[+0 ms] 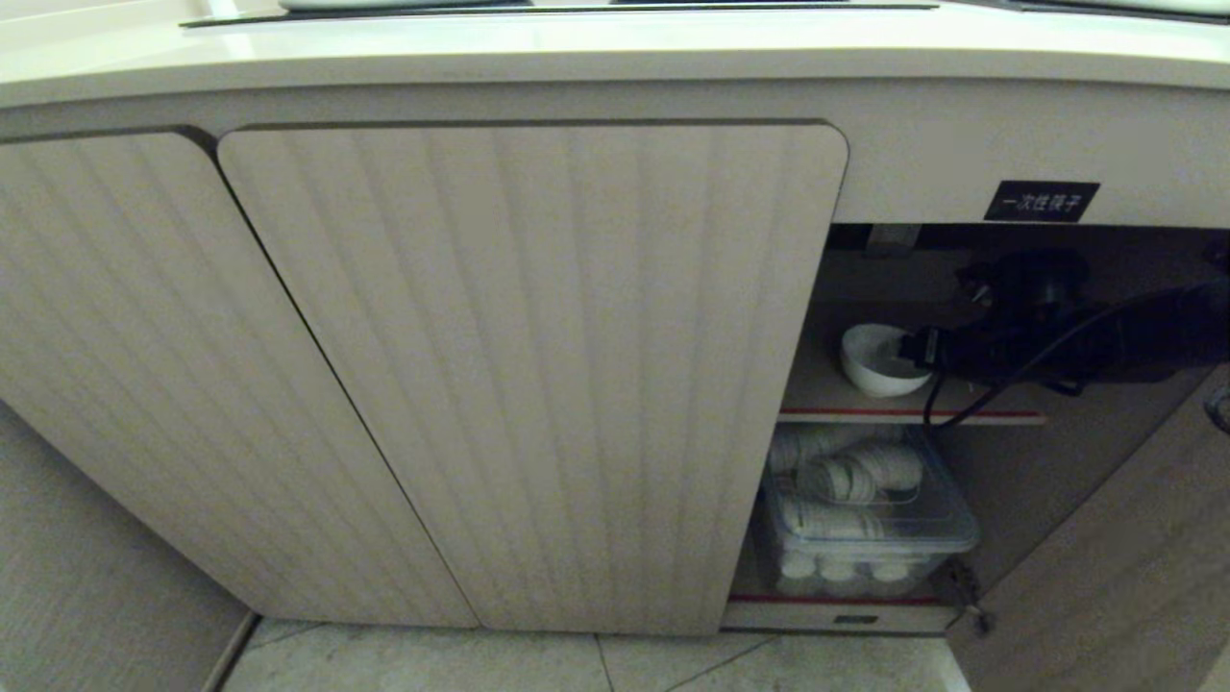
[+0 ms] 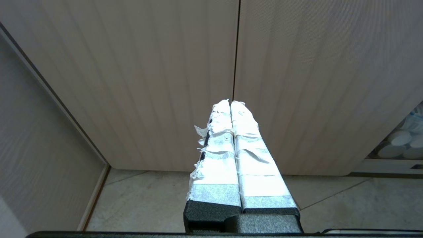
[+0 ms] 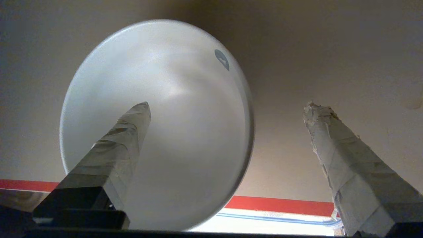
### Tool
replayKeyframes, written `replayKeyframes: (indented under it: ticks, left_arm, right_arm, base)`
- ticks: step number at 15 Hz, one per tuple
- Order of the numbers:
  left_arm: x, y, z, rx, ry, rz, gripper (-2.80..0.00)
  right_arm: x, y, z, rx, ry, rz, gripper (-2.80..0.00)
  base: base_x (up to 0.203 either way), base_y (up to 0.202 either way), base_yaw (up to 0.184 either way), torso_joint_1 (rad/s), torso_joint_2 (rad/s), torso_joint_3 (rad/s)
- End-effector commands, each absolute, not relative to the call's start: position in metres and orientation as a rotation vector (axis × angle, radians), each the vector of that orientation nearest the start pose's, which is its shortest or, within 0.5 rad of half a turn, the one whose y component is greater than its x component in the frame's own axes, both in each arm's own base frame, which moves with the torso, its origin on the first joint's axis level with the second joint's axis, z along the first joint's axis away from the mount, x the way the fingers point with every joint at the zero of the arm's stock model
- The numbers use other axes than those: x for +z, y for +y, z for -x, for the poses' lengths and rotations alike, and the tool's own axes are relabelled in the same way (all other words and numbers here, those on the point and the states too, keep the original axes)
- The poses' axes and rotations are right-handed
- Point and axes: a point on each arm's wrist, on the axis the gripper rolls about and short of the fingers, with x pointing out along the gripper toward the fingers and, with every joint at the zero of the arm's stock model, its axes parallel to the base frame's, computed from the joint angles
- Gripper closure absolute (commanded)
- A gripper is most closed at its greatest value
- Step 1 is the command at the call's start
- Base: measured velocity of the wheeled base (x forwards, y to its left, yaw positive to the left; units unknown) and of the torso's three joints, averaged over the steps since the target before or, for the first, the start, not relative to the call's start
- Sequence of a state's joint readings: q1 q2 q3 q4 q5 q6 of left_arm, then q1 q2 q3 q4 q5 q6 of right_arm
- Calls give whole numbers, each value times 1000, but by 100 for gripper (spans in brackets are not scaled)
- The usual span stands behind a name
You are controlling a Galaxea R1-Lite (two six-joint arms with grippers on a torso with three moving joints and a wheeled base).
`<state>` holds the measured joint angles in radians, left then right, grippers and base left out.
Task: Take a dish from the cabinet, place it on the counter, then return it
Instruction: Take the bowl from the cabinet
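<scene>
Dish [image 3: 172, 109] on shelf, right tool [image 3: 228, 109] spread astride rim

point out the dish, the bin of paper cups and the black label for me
dish [image 1: 873, 363], head view, on its white outer side
bin of paper cups [image 1: 947, 531], head view, on its clear rim at the right
black label [image 1: 1042, 202], head view, on the middle of its face
</scene>
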<state>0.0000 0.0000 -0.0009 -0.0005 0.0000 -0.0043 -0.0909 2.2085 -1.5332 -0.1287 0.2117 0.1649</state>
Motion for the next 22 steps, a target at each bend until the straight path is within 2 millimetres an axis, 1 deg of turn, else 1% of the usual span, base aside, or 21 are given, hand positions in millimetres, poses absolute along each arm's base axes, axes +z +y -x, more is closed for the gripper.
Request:
replayKeyframes:
  ticks: [1, 6, 16, 19, 22]
  left_arm:
    - [76, 0, 23, 0, -3, 5, 0]
    - [75, 0, 23, 0, 0, 5, 0]
    - [76, 0, 23, 0, 0, 5, 0]
    - [76, 0, 23, 0, -2, 5, 0]
    - [76, 0, 23, 0, -3, 5, 0]
  right_arm:
    - [136, -36, -449, 75, 550, -244, -280]
    - [133, -36, -450, 73, 554, -244, -280]
    - [133, -37, -455, 78, 577, -218, -280]
    - [136, -38, -456, 82, 584, -199, -280]
    - [134, -38, -457, 81, 592, -200, -280]
  base:
    - [0, 0, 0, 0, 0, 0]
    - [0, 0, 0, 0, 0, 0]
    - [0, 0, 0, 0, 0, 0]
    - [0, 0, 0, 0, 0, 0]
    - [0, 0, 0, 0, 0, 0]
